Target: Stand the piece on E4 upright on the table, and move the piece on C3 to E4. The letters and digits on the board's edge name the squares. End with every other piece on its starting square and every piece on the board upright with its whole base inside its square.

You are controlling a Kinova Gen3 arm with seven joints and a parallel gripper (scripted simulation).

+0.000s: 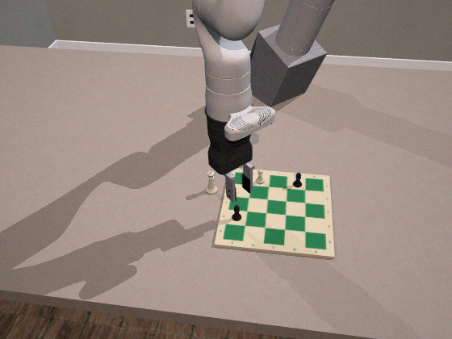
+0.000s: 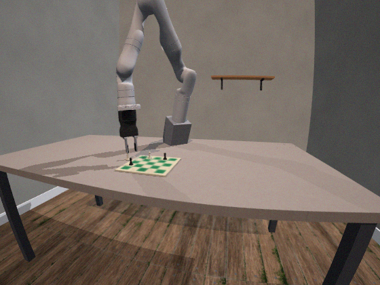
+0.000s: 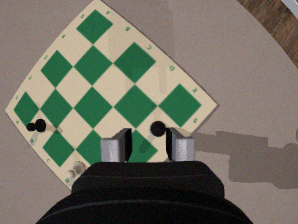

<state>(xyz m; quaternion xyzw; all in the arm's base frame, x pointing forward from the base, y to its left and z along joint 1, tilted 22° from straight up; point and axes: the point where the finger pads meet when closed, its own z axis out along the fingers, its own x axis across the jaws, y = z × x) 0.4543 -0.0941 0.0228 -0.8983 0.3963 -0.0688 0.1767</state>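
The green and cream chessboard [image 1: 277,214] lies on the table. A black pawn [image 1: 236,213] stands upright on a cream square in the board's left column, second row from the near edge; it also shows in the wrist view [image 3: 157,128]. My gripper [image 1: 239,194] is open and empty, raised straight above that pawn and clear of it. A white rook [image 1: 211,182] stands upright on the table just off the board's far left corner. A white pawn [image 1: 260,177] and a second black pawn [image 1: 298,180] stand upright in the far row.
The arm's grey base block [image 1: 284,66] stands behind the board. The table edge runs close along the near side. A wooden shelf [image 2: 242,78] hangs on the far wall.
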